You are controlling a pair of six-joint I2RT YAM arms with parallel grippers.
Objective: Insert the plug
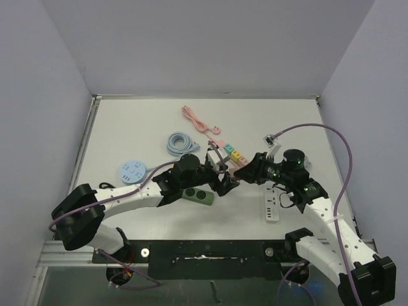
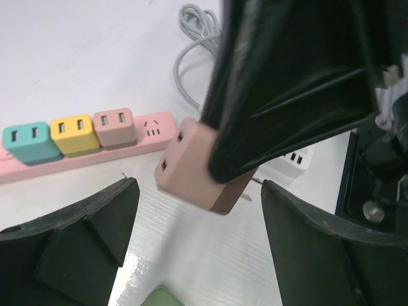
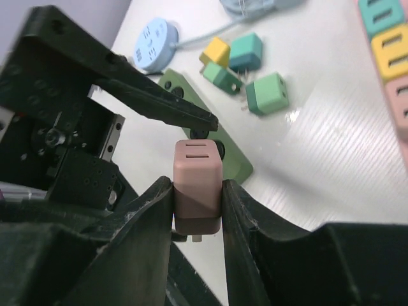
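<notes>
My right gripper (image 3: 197, 199) is shut on a pink cube plug (image 3: 197, 182), its prongs pointing back toward the wrist. In the left wrist view the plug (image 2: 188, 171) hangs tilted above the table, just past my open left gripper (image 2: 199, 245). The left fingers (image 2: 70, 236) stand wide apart and hold nothing. A pink power strip (image 2: 95, 152) lies behind with a teal, a yellow and a pink plug in it. In the top view both grippers, left (image 1: 223, 182) and right (image 1: 239, 171), meet at the table's middle beside the strip (image 1: 224, 150).
A green power strip (image 1: 199, 196) lies under the left gripper and shows below the plug in the right wrist view (image 3: 213, 131). Several loose coloured plugs (image 3: 268, 94) lie near it. A blue round socket (image 1: 132, 171), a white strip (image 1: 273, 205) and coiled cables (image 1: 180, 143) lie around.
</notes>
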